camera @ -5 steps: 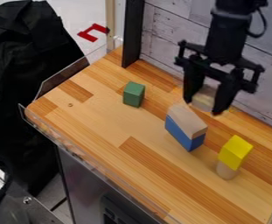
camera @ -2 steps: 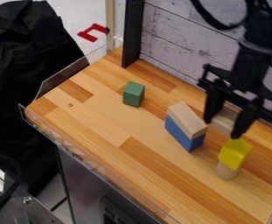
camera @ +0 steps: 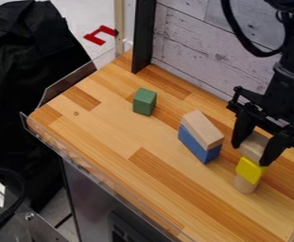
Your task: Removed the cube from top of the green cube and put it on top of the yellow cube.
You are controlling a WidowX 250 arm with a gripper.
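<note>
Gripper (camera: 251, 154) clamped on wooden cube (camera: 255, 145), R side of view, directly above yellow cube (camera: 249, 171); contact betw. cubes unclear; green cube (camera: 144, 102) well apart, upper L of ctr.

Wooden table (camera: 111, 137): green cube (camera: 144, 102), blue block (camera: 198, 148), pale cylinder (camera: 244, 185).

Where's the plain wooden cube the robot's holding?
In the camera view, the wooden cube is toward the picture's right side, in the gripper, right over the yellow cube.
</note>
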